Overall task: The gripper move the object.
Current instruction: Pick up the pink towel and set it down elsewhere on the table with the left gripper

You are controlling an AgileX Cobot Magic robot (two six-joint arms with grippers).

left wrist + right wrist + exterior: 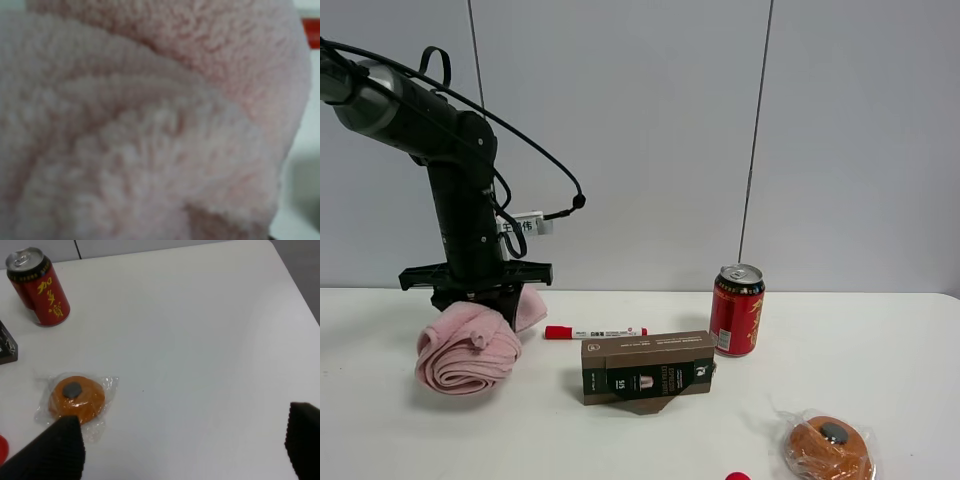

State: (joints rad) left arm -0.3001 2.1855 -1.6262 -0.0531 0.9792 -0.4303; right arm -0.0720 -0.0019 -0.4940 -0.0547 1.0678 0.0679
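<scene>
The object, a fluffy pink plush bundle [465, 352], hangs just above the left of the white table [880, 350]. My left gripper [486, 306], a black claw on a thick black arm, carries the bundle by its top with its fingers sunk in the plush, and a fold rises beside them. The left wrist view is filled with pink plush [150, 125] and shows no fingers. The black band is hidden. My right gripper [180, 450] is open and empty above bare table, and is out of the exterior view.
A brown box [647, 368] lies mid-table with a red-capped marker [595, 332] behind it. A red can [736, 310] stands to its right and shows in the right wrist view [39, 287]. An orange wrapped round item [828, 448] [76, 397] lies front right. A small red thing [738, 476] sits at the front edge.
</scene>
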